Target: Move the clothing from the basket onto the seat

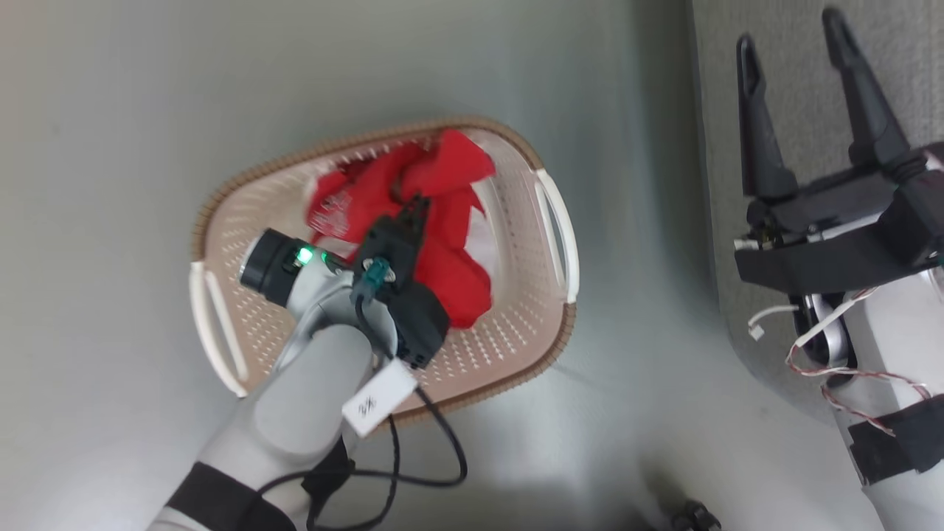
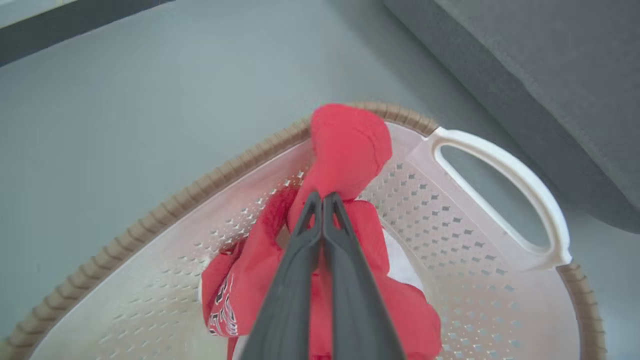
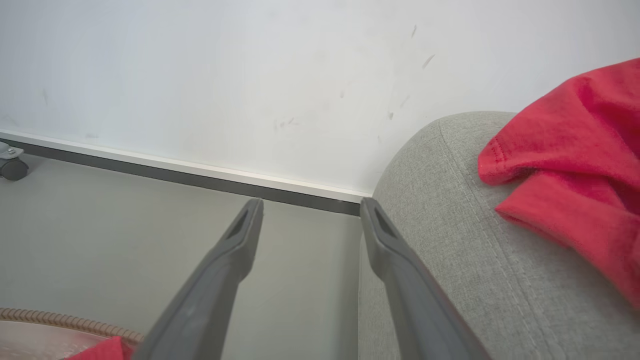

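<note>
Clothing [image 1: 435,221]: a red heap in the basket [image 1: 516,346], upper middle of the head view. Its long axis runs from the basket's upper rim down toward the lower right, with a shorter lobe off to the left. White inner fabric shows at the right edge.

In the left wrist view one fold [image 2: 350,145] is drawn into a peak pointing at the top of the frame, just over the far brown rim [image 2: 150,220].

Lettering [image 2: 225,310], black and white, sits on the lower-left lobe, too creased and small to read. The head view shows a pale print patch [image 1: 332,214] in the same place, blurred.

Left gripper [image 1: 419,206], centre frame: fingers pressed together, clenched on the red fold where the peak narrows [image 2: 322,197].

A white paper tag [image 1: 377,397] hangs on the left forearm with dark handwritten marks, not legible.

Basket: long axis runs lower left to upper right, with a white handle at each end. It stands on the grey floor [image 1: 110,184].

Right gripper [image 1: 789,29], upper right: fingers spread wide, nothing between them, pointing up the frame over the seat [image 1: 914,44].

In the right wrist view a second red garment [image 3: 575,165] lies on the seat's rounded grey corner [image 3: 450,210], right of frame, with a stitched hem facing left. No writing is visible on it.
</note>
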{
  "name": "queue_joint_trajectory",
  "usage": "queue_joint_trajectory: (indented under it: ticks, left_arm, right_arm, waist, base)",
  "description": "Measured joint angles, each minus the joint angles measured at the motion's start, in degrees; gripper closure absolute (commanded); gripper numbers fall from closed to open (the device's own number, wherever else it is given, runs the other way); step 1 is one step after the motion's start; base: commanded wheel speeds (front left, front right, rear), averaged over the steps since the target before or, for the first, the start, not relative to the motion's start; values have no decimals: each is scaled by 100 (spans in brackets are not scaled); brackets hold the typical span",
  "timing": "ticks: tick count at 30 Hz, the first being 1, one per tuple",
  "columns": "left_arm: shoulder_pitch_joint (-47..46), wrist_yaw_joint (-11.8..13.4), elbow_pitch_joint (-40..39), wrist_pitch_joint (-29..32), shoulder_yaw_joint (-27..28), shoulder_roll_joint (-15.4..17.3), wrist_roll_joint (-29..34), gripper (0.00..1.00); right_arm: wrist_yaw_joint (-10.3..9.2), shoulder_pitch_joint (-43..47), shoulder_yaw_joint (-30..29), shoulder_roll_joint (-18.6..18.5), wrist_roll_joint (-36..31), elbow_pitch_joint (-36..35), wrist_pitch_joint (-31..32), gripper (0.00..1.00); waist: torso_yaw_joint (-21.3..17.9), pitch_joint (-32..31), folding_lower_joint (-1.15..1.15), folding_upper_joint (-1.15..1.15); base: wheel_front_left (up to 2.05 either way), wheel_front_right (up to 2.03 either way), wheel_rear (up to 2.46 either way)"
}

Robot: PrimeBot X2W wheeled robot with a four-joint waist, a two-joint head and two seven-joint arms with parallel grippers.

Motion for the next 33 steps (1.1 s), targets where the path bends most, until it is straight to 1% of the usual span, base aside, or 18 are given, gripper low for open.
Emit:
queue_joint_trajectory:
  ticks: [3, 7, 15, 18, 33]
  left_arm:
    - [102, -40, -151, -194, -43, 0, -98, 100]
    - [166, -42, -319, -249, -53, -1, -290, 100]
    - [158, -54, -498, -316, 5, -7, -338, 100]
    - [151, -97, -578, -326, 40, -12, -338, 100]
    - [150, -303, -705, -348, 186, -38, -428, 100]
  right_arm:
    - [24, 120, -46, -47, 4, 138, -1, 0]
    - [24, 281, -113, -94, 44, 286, -13, 0]
    - [31, 540, -197, -109, 103, 508, -42, 0]
    - [34, 645, -210, -104, 126, 579, -42, 0]
    - [226, 1064, -177, -67, 197, 1009, -42, 0]
  waist:
    - [93, -213, 0, 0]
    - [234, -498, 0, 0]
    - [495, -1007, 0, 0]
    - [604, -1230, -1, 0]
    - [1047, -2380, -1, -1]
  base:
    - [0, 0, 0]
    - [0, 0, 0]
    - [0, 0, 0]
    - [0, 0, 0]
    - [0, 0, 0]
